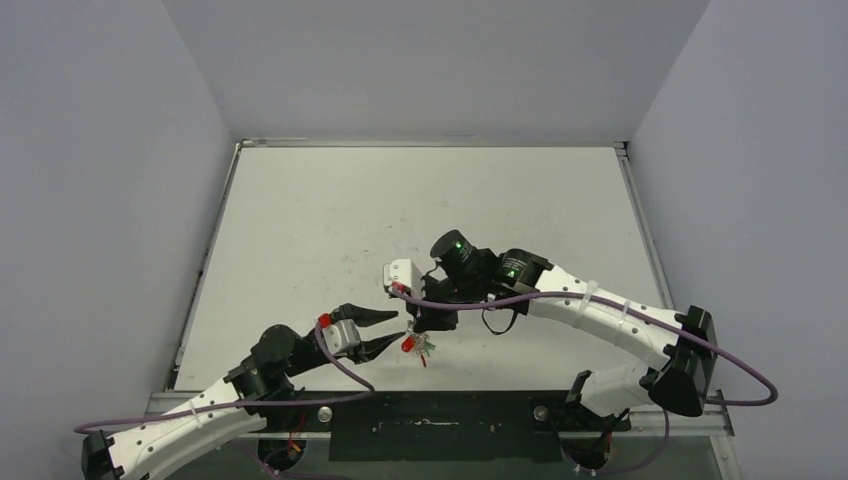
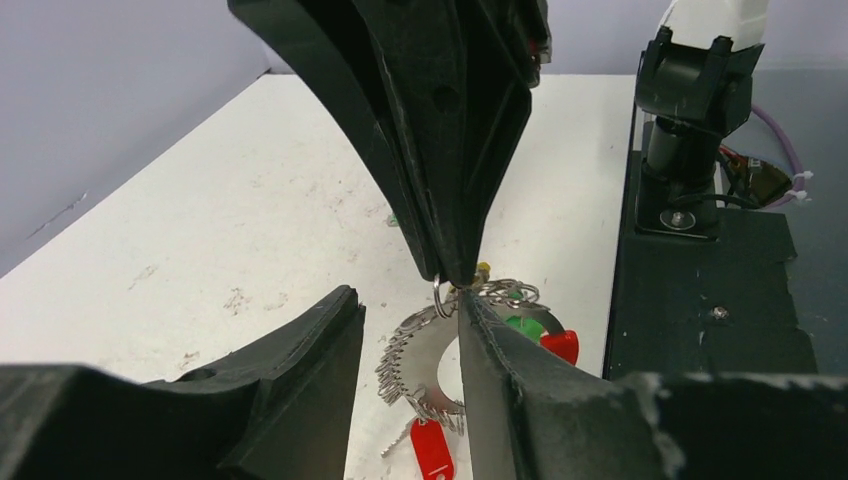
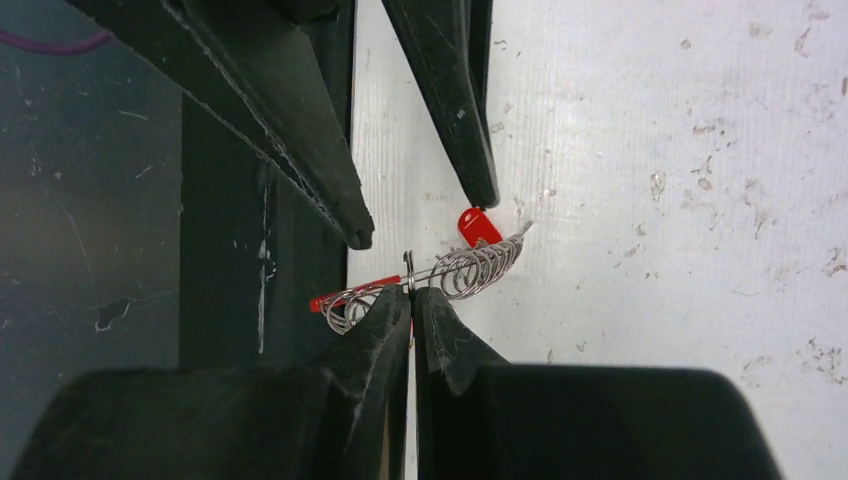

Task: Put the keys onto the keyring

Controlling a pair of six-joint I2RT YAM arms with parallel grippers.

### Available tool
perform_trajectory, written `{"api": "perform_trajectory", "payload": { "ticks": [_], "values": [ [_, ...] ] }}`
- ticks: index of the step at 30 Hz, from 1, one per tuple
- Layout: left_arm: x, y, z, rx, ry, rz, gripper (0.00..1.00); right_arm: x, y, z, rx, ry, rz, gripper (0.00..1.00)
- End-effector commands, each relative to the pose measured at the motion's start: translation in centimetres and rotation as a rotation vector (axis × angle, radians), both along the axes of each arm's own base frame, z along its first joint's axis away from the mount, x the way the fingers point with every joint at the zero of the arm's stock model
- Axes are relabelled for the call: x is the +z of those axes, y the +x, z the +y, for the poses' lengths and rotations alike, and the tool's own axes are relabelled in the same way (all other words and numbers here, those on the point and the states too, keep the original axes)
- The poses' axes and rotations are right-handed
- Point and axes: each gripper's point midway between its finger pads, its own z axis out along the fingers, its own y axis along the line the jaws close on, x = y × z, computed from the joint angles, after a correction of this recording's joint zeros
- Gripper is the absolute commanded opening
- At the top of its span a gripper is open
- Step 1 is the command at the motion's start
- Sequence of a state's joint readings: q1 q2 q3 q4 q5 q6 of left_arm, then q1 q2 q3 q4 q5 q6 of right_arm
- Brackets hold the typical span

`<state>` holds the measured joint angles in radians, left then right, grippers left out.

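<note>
The keyring [image 2: 420, 362] is a silvery crescent edged with many small wire loops, hanging in the air over the front part of the table. A red key head [image 2: 432, 450], a green one [image 2: 520, 327], another red one [image 2: 562, 345] and a yellow one [image 2: 483, 268] cluster at it. My right gripper [image 3: 410, 298] comes down from above [image 2: 455, 272] and is shut on a loop of the keyring [image 3: 470, 270]. My left gripper [image 2: 405, 300] is open, with its fingertips just short of the keyring. It holds nothing.
The white table [image 1: 420, 210] is scuffed and has grey walls on three sides. The black base plate [image 2: 700, 300] and the right arm's base [image 2: 690, 120] lie at the near edge.
</note>
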<state>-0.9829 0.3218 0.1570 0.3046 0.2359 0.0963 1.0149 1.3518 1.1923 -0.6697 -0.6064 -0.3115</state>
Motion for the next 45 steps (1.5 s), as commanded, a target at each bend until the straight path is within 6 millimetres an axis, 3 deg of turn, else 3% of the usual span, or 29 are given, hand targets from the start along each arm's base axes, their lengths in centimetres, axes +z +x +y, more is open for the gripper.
{"api": "perform_trajectory", "payload": {
  "ticks": [1,9,14,29,39,45],
  "values": [
    [0.2,0.3,0.0,0.008,0.097,0.007,0.38,0.5,0.2,-0.1,-0.026,-0.107,-0.043,0.0],
    [-1.3,-0.3,-1.3,-0.072,0.211,0.042,0.37,0.3,-0.2,1.0,-0.033,-0.134,-0.025,0.0],
    [-1.5,-0.3,-1.9,-0.094,0.22,0.04,0.26,0.3,-0.3,1.2,-0.027,-0.135,-0.026,0.0],
    [-0.1,-0.8,-2.7,-0.136,0.15,0.012,0.28,0.0,-0.3,1.4,-0.022,-0.147,-0.024,0.0],
    [-1.5,-0.3,-2.9,-0.123,0.206,0.037,0.01,0.3,-0.7,1.6,-0.011,-0.133,-0.021,0.0],
    [-1.5,-0.2,-3.1,-0.124,0.202,0.036,0.0,0.3,-0.9,1.8,-0.008,-0.123,-0.02,0.0]
  ]
}}
